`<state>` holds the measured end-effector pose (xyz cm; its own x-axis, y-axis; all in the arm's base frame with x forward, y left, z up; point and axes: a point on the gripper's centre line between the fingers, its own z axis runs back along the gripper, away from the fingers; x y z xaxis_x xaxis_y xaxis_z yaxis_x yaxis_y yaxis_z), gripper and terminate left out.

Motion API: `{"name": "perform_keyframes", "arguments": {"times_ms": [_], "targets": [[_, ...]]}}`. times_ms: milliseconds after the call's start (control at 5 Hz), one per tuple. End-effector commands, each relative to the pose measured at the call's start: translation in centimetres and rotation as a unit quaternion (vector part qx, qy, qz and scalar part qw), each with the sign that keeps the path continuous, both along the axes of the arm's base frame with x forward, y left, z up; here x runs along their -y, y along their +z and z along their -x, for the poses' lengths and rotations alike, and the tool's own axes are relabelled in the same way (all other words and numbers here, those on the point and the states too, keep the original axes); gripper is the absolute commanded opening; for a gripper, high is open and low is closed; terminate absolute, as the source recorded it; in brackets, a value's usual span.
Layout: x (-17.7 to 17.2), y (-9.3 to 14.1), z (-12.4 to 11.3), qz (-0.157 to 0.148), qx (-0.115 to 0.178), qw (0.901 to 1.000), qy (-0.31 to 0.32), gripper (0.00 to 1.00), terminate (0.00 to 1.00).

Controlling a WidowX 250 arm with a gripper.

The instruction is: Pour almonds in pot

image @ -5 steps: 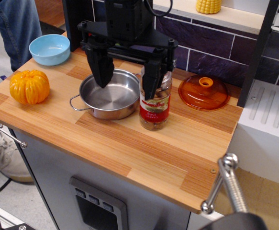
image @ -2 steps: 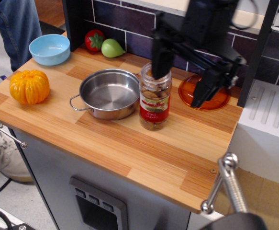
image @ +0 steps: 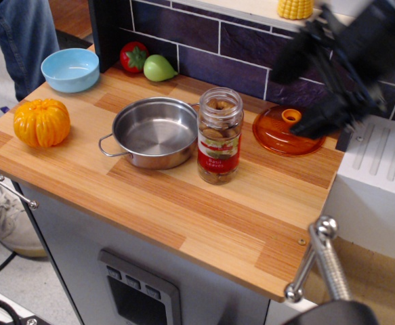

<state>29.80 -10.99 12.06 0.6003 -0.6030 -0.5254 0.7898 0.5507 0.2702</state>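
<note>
Almond jar (image: pixel 220 135): clear glass, red-and-white label, upright near the worktop's middle, long axis vertical; almonds (image: pixel 217 131) visible inside.

Pot (image: pixel 154 132): shallow steel pan, just beside the jar toward the worktop's left edge, empty.

Gripper (image: pixel 312 91): blurred, above the back right corner over the orange lid (image: pixel 288 132), well apart from the jar; fingers spread, holding nothing. Jar lies from it toward the left edge, lower.

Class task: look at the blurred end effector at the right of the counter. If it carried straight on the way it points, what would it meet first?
Probably the orange lid: the end effector seems to point down-left toward it. Motion blur and unclear depth leave this uncertain.
</note>
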Motion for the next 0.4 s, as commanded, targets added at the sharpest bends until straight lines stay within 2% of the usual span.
{"name": "perform_keyframes", "arguments": {"times_ms": [0,200], "targets": [[0.6,-1.0,-1.7,-0.075,-0.13,0.9816,-0.118,1.0,0.0],[-0.2,-2.6,-1.9,-0.084,-0.182,0.9686,-0.146,1.0,0.0]]}}
